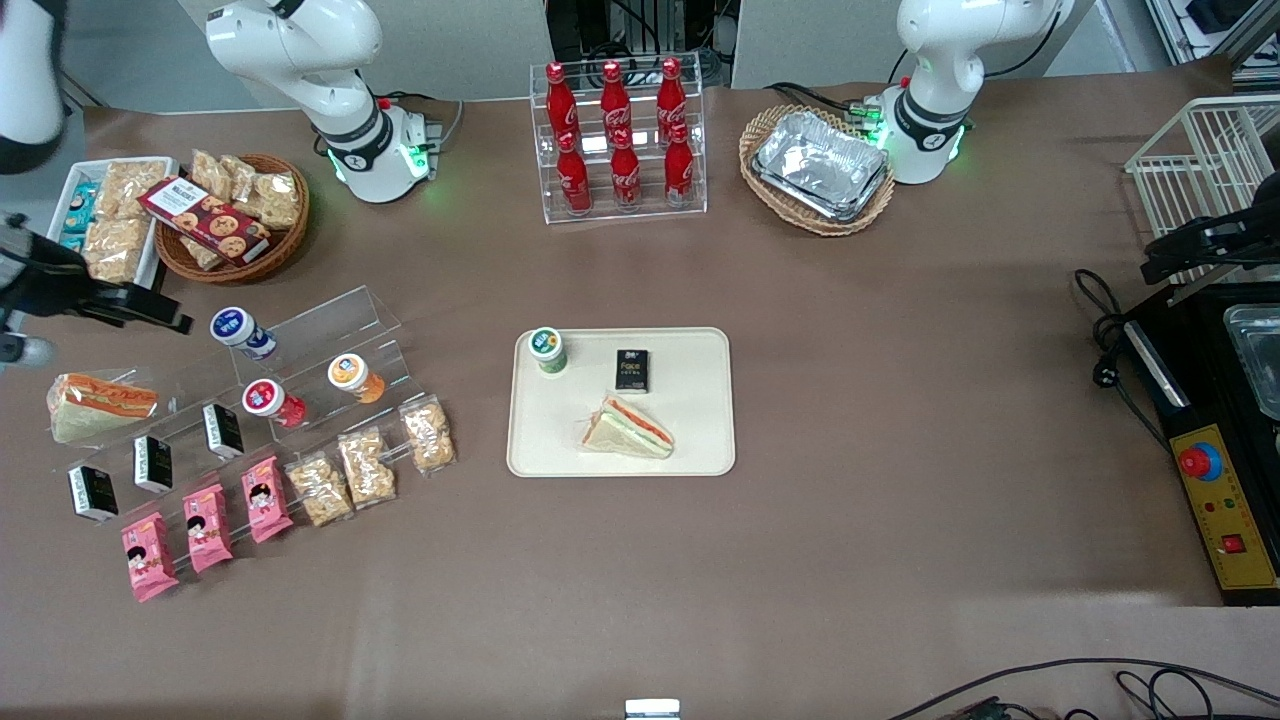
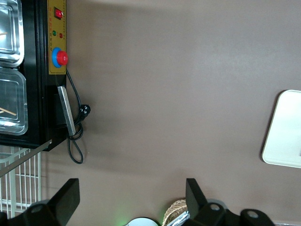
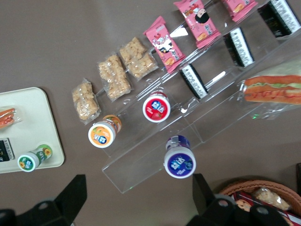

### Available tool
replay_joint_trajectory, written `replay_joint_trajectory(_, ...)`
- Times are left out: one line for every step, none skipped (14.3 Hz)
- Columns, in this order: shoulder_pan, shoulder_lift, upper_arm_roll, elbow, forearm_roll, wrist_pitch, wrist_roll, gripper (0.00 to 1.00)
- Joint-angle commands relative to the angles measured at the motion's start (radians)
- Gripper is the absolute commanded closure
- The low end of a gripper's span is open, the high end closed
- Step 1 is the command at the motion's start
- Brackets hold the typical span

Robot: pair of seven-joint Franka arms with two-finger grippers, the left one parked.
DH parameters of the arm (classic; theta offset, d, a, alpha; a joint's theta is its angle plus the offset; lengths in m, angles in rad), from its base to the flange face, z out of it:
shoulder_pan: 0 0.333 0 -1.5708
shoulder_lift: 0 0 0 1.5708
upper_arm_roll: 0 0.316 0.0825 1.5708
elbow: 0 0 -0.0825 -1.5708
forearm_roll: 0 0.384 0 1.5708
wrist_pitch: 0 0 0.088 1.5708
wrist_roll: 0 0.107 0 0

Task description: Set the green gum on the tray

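Green gum [image 1: 548, 349] upright on tray [image 1: 690, 410]

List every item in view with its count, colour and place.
green gum: 1, green, upright on the tray's corner
tray: 1, cream, table centre
black packet: 1, on the tray
sandwich: 1, on the tray
bottles on clear stand: 3, blue, red and orange lids, toward the working arm's end
cola bottles: 6, red, in a clear rack
foil trays: silver stack, in a wicker basket
pink packets: 3, near the stand
gripper: 1, black, open, above the table beside the stand
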Motion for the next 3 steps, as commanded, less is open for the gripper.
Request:
replay_joint_trajectory(0.031,0.075,-0.047,0.090,0.005,-0.050,-0.077,0.00)
replay_joint_trajectory(0.031,0.075,-0.049,0.090,0.004,-0.049,-0.078,0.00)
replay_joint_trajectory(0.036,0.075,-0.049,0.089,-0.008,-0.049,-0.075,0.00)
